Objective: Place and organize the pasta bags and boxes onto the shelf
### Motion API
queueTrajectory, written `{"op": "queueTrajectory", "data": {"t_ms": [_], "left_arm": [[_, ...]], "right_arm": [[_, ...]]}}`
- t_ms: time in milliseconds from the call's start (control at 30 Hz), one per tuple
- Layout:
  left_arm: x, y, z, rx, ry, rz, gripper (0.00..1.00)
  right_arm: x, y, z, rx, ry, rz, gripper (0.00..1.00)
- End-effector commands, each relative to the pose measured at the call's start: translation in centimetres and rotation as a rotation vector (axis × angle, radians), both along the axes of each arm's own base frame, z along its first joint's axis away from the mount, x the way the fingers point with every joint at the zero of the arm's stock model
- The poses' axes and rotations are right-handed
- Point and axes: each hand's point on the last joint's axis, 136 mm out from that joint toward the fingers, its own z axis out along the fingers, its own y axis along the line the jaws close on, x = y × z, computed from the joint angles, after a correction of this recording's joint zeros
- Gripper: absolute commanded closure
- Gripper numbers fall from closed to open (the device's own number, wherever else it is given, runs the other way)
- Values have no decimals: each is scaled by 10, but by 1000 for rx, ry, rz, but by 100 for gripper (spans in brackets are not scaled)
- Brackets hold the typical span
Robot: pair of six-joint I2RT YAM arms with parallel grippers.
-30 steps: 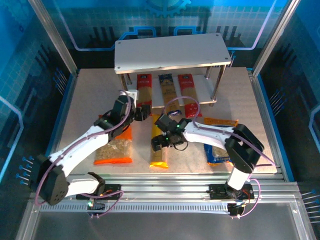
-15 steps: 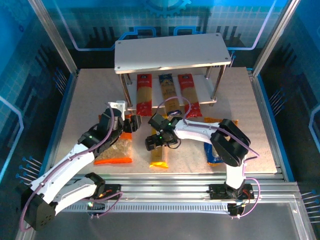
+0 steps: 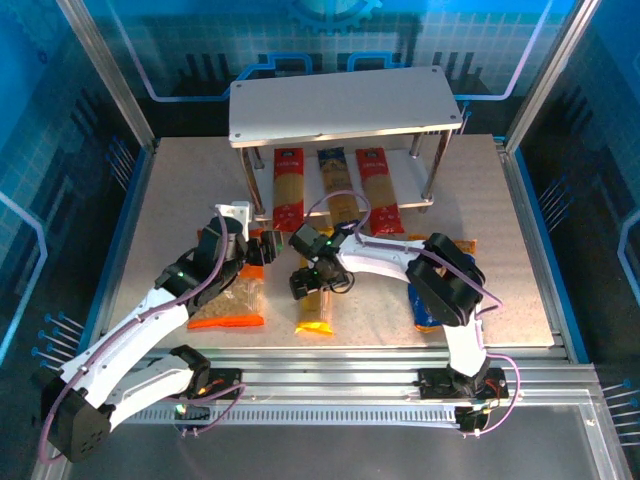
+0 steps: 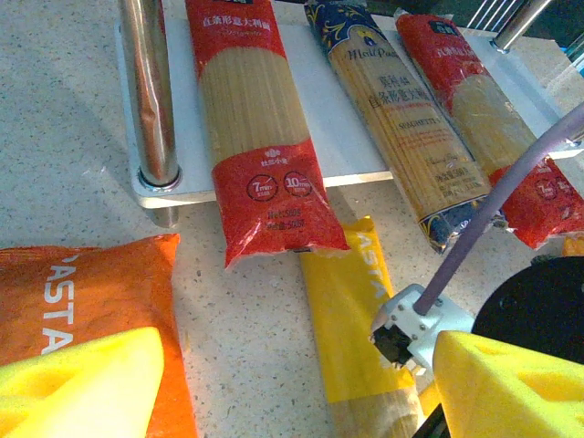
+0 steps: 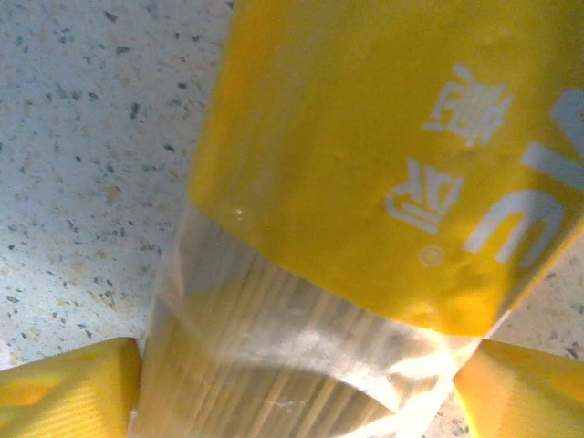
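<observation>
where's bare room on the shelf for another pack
The top board is wholly bare. On the lower board, a strip is free between the right red pack and the right legs; its left and middle are crowded.

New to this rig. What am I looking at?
Two robot arms, left and right, bolted at the near edge of a table. One shot is from a fixed camera overhead; the other two come from cameras on each wrist. A red pack, a dark blue pack and a second red pack lie on the shelf, lower board. On the table: a yellow pack, an orange bag, a blue bag. The left gripper is open. The right gripper's fingers straddle the yellow pack; grip unclear.
</observation>
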Motion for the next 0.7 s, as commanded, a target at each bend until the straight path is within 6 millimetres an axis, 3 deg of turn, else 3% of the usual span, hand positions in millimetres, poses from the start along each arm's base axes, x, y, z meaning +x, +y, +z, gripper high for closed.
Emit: {"op": "queueTrajectory", "data": {"t_ms": [0,167,300,567,667], "left_arm": [[-2,7,1,-2,-8,32,21],[-1,7,2,-10,-11,33,21],[0,6,4,-19,-14,30,21],[0,6,4,-24,-15,31,21],[2,6,5,-25,-16,30,21]], "right_arm": [[-20,-5,-28,-51,76,45,23],[-31,-18,-32,-79,99,64,46],[-40,-26,-32,-86,122,87,72],[-51,-32,2,-26,105,120,100],[-55,-29,24,20,99,133,100]]}}
